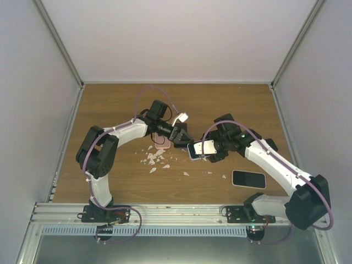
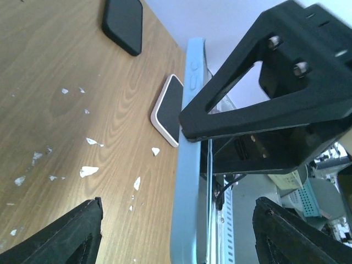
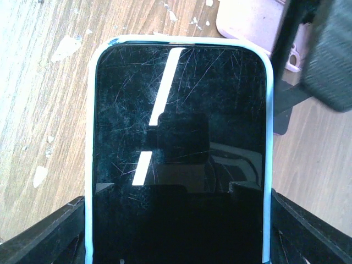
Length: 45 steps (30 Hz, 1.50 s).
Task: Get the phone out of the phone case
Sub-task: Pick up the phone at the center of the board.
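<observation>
A phone (image 3: 176, 110) with a scratched black screen sits inside a light blue phone case (image 3: 90, 137). My right gripper (image 3: 177, 201) is shut on the case's two long sides and holds it above the table (image 1: 110, 110). The left wrist view shows the case (image 2: 190, 165) edge-on, standing between my left gripper's (image 2: 179, 206) open fingers with a gap on each side. One black finger of the right gripper (image 2: 264, 93) presses on the case there. From above, the left gripper (image 1: 180, 136) meets the held phone (image 1: 196, 149) at mid-table.
A pink case (image 1: 161, 140) lies under the left gripper, with white scraps (image 1: 154, 159) scattered near it. A black phone (image 1: 248, 179) lies at the front right. A white-rimmed dark slab (image 2: 169, 110) rests on the wood beside the held case.
</observation>
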Each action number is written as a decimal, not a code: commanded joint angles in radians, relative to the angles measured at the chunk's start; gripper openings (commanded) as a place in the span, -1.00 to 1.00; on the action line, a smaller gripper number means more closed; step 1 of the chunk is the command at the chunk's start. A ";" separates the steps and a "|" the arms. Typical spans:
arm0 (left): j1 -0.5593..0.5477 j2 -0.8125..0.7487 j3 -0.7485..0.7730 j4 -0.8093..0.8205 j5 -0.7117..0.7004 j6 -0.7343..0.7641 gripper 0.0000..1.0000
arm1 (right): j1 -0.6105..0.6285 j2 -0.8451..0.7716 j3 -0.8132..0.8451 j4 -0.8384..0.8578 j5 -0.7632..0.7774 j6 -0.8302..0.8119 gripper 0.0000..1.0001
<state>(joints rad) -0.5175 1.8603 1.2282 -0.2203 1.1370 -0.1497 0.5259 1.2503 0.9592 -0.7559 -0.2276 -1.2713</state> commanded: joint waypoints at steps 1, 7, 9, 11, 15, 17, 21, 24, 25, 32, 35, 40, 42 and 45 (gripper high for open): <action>-0.030 0.019 0.035 -0.026 -0.013 0.056 0.49 | 0.028 -0.048 -0.001 0.009 0.024 -0.039 0.11; -0.070 0.023 0.040 -0.040 -0.011 0.079 0.35 | 0.048 -0.064 -0.011 0.018 0.056 -0.055 0.10; -0.077 0.023 0.037 -0.036 -0.009 0.077 0.26 | 0.051 -0.065 -0.010 0.023 0.065 -0.058 0.10; -0.081 0.025 0.036 -0.032 -0.005 0.077 0.12 | 0.051 -0.066 -0.008 0.025 0.068 -0.061 0.10; -0.083 0.021 0.033 -0.025 -0.006 0.073 -0.18 | 0.051 -0.069 -0.003 0.024 0.073 -0.064 0.09; -0.084 0.018 0.028 -0.017 -0.003 0.066 -0.24 | 0.051 -0.071 -0.001 0.026 0.070 -0.064 0.09; -0.095 0.016 0.025 -0.011 0.008 0.064 -0.44 | 0.051 -0.071 0.003 0.028 0.071 -0.064 0.09; -0.098 0.015 0.025 -0.006 0.013 0.062 -0.59 | 0.051 -0.072 0.008 0.038 0.074 -0.062 0.10; -0.098 0.016 0.025 -0.004 0.015 0.060 -0.62 | 0.051 -0.073 0.009 0.043 0.072 -0.058 0.10; -0.097 -0.004 0.015 0.038 0.032 0.019 -0.96 | 0.052 -0.075 -0.005 0.094 0.107 -0.053 0.14; -0.090 -0.023 0.011 0.044 0.010 0.011 -1.00 | 0.052 -0.070 -0.004 0.109 0.119 -0.024 0.28; -0.030 -0.086 -0.038 0.117 0.003 -0.054 -1.00 | 0.052 -0.042 0.041 0.099 0.105 0.051 0.69; 0.005 -0.112 -0.051 0.152 0.008 -0.084 -1.00 | 0.051 -0.036 0.066 0.097 0.084 0.075 0.82; 0.059 -0.142 -0.038 0.184 0.013 -0.111 -1.00 | 0.051 -0.015 0.125 0.098 0.056 0.121 0.98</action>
<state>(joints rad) -0.5278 1.8019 1.1805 -0.1741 1.1236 -0.2100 0.5728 1.2167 0.9958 -0.7074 -0.1390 -1.2461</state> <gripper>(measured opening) 0.097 0.956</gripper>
